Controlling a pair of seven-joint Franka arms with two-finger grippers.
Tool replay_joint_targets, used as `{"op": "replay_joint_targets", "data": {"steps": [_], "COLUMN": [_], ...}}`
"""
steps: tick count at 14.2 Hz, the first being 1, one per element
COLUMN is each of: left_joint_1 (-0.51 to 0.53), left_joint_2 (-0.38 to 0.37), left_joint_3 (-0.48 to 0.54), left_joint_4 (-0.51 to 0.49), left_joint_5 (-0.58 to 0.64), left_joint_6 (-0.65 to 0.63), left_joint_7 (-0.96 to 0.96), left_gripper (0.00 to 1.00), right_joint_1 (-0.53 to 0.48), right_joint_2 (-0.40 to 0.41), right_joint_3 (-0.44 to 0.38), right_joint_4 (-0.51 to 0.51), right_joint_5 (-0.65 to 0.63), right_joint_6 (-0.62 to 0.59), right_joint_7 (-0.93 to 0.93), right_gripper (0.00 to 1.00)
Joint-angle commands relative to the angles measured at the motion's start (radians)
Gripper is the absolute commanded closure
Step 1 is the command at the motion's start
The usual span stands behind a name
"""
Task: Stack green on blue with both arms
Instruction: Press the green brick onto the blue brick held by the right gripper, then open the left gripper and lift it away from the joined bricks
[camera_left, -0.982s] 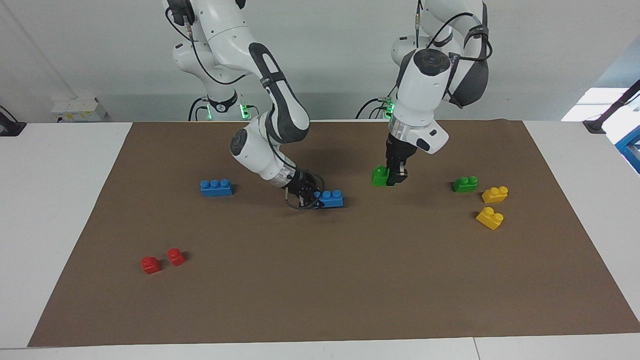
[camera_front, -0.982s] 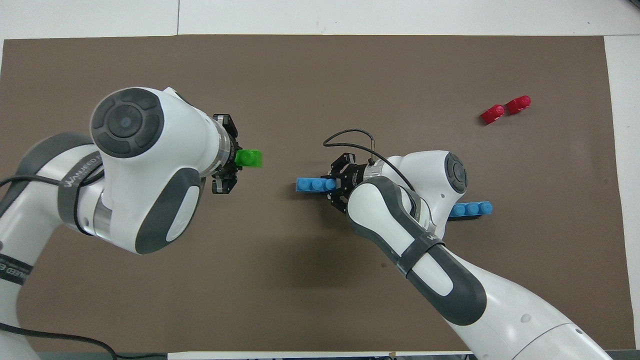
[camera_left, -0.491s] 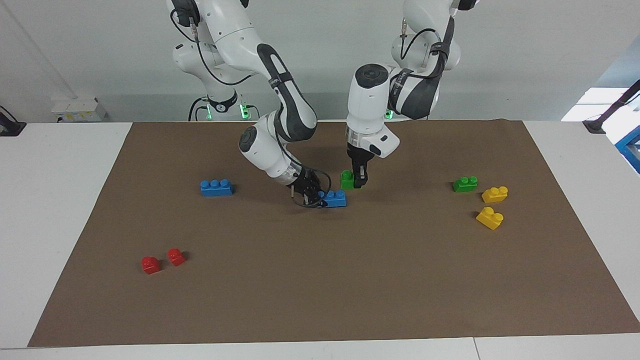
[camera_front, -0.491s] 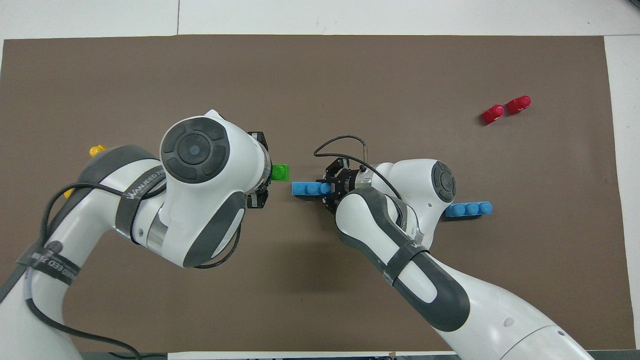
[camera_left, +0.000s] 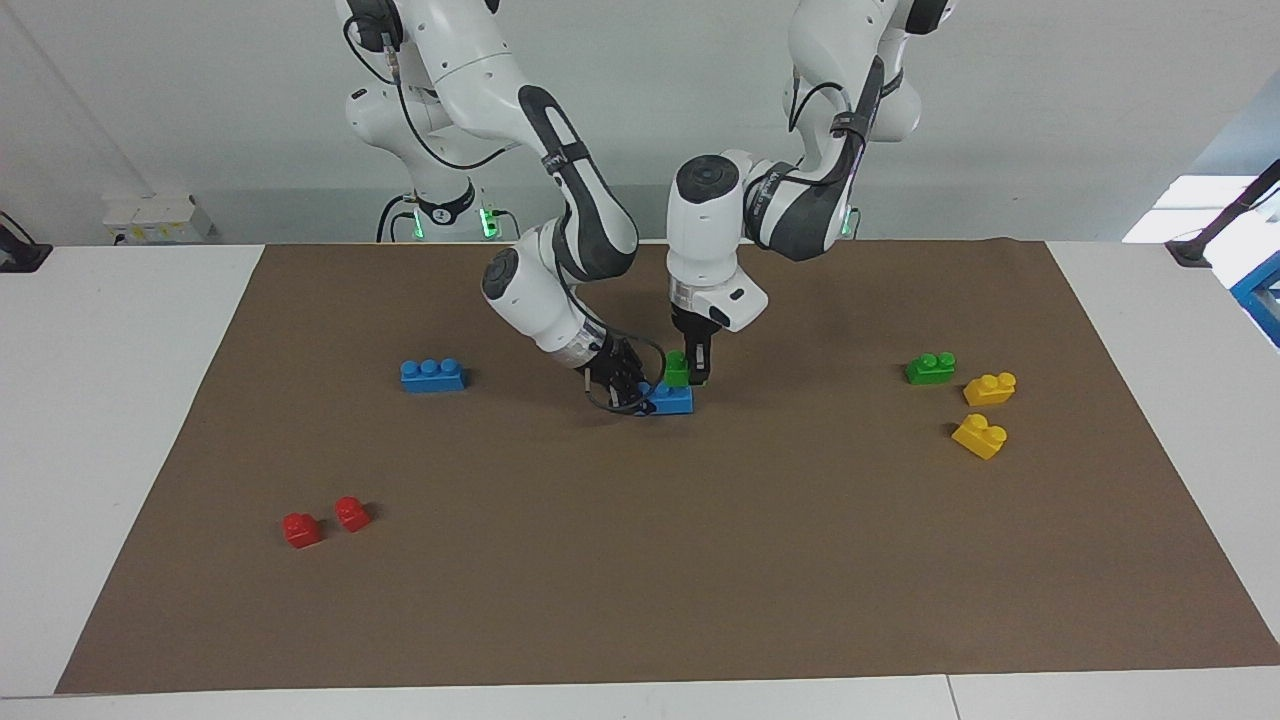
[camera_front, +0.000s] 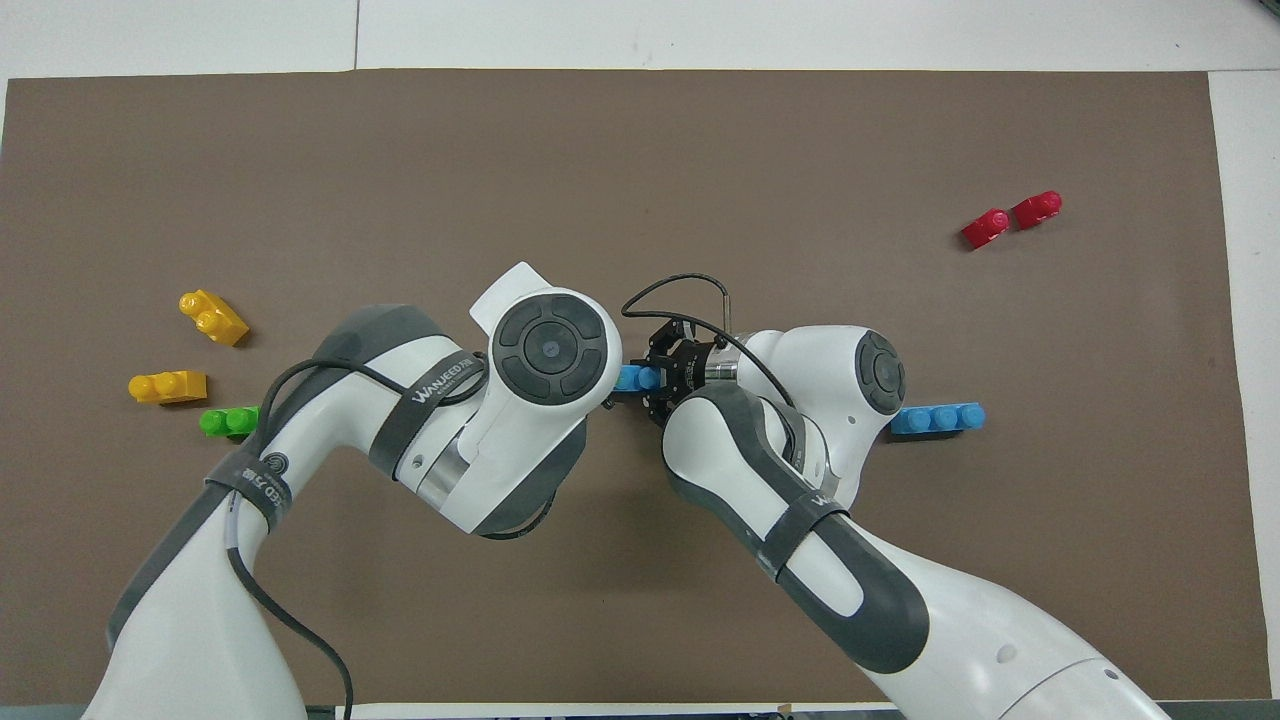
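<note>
Green brick (camera_left: 677, 368) in left gripper (camera_left: 692, 372) fingers nears blue brick (camera_left: 668, 399), clamped by low-bent right gripper (camera_left: 622, 385).

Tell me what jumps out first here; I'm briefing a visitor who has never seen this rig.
The two arms meeting mid-mat: the right gripper holds a blue brick on the mat, while the left gripper holds a green brick still some way above it. Next come the loose bricks: yellow pair and a green one toward the left arm's end, red pair toward the right arm's.
</note>
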Motion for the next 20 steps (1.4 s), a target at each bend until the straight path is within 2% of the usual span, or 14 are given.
{"op": "replay_joint_targets", "data": {"steps": [1,7,10,17,18,19,20], "left_joint_1": [-0.020,-0.037,-0.037,-0.030,-0.033,-0.033,-0.033], "left_joint_2": [0.009,0.009,0.022,0.032,0.032,0.029,0.019], "left_joint_3": [0.012,0.012,0.012,0.012,0.012,0.012,0.011], "left_joint_4": [-0.017,-0.059,-0.074,-0.088,-0.088,-0.083,-0.083], "left_joint_5": [0.033,0.037,0.094,0.146,0.145,0.145,0.145], "left_joint_6": [0.040,0.067,0.104,0.124,0.121,0.110,0.109], "left_joint_7": [-0.032,-0.058,-0.116,-0.105,-0.104,-0.104,-0.096], "left_gripper": [1.00,1.00,1.00,1.00,0.93,0.17,0.00], "right_joint_1": [0.035,0.035,0.035,0.035,0.035,0.035,0.035], "right_joint_2": [0.080,0.079,0.079,0.077,0.077,0.077,0.077], "right_joint_3": [0.012,0.012,0.012,0.012,0.012,0.012,0.012], "right_joint_4": [0.001,-0.013,-0.021,-0.028,-0.030,-0.031,-0.031], "right_joint_5": [-0.004,-0.007,-0.007,-0.007,-0.007,-0.007,-0.007], "right_joint_6": [0.032,0.047,0.054,0.054,0.055,0.055,0.055], "right_joint_7": [-0.027,-0.031,-0.040,-0.047,-0.047,-0.047,-0.047], "right_gripper": [1.00,1.00,1.00,1.00,1.00,1.00,1.00]}}
